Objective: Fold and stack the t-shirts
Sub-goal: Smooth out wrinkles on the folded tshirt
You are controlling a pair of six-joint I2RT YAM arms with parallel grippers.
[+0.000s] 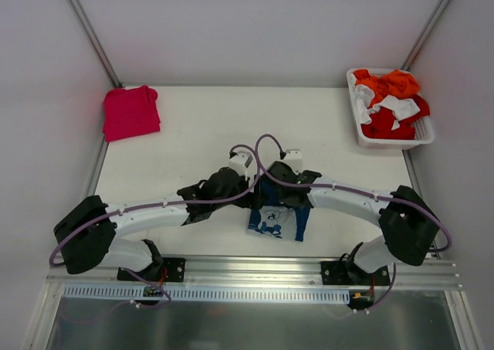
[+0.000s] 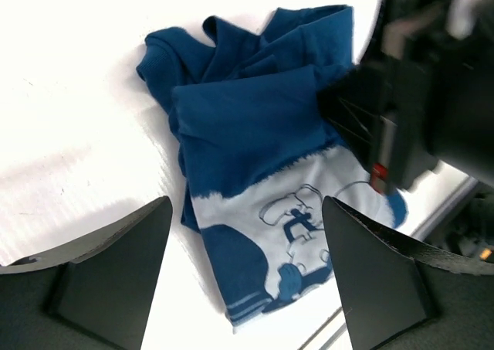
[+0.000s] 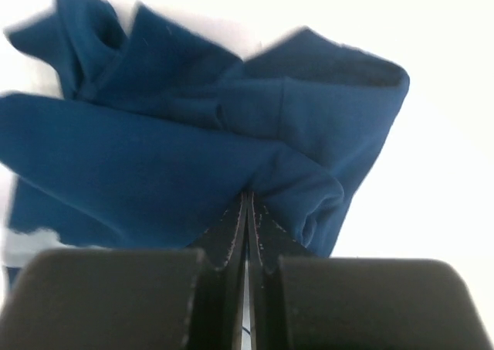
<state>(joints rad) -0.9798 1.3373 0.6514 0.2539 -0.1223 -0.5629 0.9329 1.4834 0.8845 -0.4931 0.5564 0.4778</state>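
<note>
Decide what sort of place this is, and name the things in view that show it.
Most likely a robotics lab test cell, not a home: the left arm and right arm are mounted on a metal rail, plain white walls box in the white table, and a basket of clothes sits ready.

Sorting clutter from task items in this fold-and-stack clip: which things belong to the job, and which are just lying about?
Job: navy blue t-shirt; pinkish-red t-shirt.
Also for the job: white basket; orange, red and white clothes in it.
Lying about: nothing.
</note>
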